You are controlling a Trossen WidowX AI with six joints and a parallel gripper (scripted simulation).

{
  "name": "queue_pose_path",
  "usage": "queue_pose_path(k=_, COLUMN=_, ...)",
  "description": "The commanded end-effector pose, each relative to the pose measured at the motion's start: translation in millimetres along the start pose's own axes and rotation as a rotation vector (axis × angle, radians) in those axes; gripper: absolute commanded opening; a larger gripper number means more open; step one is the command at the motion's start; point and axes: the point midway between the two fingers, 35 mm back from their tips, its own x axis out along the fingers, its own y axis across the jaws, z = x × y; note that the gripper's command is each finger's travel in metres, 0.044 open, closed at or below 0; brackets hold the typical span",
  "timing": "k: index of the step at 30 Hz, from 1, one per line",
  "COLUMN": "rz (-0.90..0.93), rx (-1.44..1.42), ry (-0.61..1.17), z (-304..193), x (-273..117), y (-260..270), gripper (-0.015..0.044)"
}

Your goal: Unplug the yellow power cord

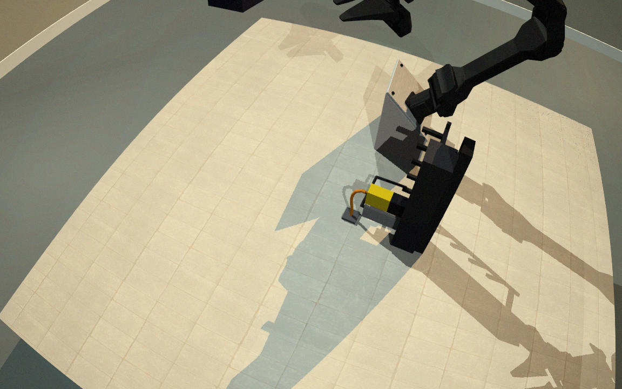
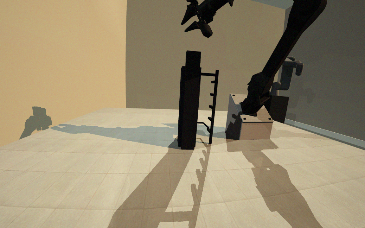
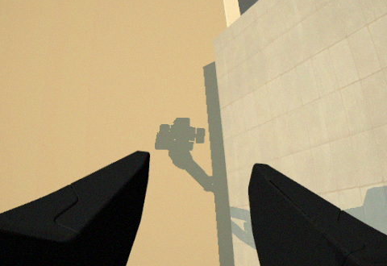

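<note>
The yellow plug (image 1: 379, 196) shows in the top view. It sits against a black block over a grey bar (image 1: 378, 216), which looks like the power strip. An orange-looking cord (image 1: 352, 198) curves from the plug to a small dark plate (image 1: 349, 217). Whether the plug is seated cannot be seen. In the exterior view the plug and cord are hidden behind the tall black housing. My gripper (image 1: 337, 9) (image 2: 183, 27) (image 3: 200, 171) is partly open and empty. It is high up and well away from the plug, cord and strip, none of which shows in the wrist view.
The tall black housing (image 1: 426, 203) (image 2: 189, 99) stands beside the plug, with a pegged black post (image 2: 214, 104). My arm rises from a wood-topped box (image 1: 403, 87) (image 2: 256, 130). A grey arm-like shape (image 2: 287, 72) stands over a dark block (image 2: 278, 106) at the back.
</note>
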Motion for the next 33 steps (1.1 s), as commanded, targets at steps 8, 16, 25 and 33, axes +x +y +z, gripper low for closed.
queue_pose_path(k=8, rz=-0.500, rx=-0.270, ry=0.232, z=-59.0, x=100.8, y=-133.0, gripper=0.0160)
queue_pose_path(k=16, rz=-0.856, rx=-0.424, ry=0.422, z=-90.9, x=124.9, y=-244.9, gripper=0.0160)
queue_pose_path(k=25, rz=-1.000, rx=-0.469, ry=0.500, z=-99.1, x=123.3, y=-289.8, gripper=0.0160)
queue_pose_path(k=33, rz=-1.000, rx=-0.469, ry=0.500, z=-99.6, x=126.8, y=-287.8, gripper=0.0160)
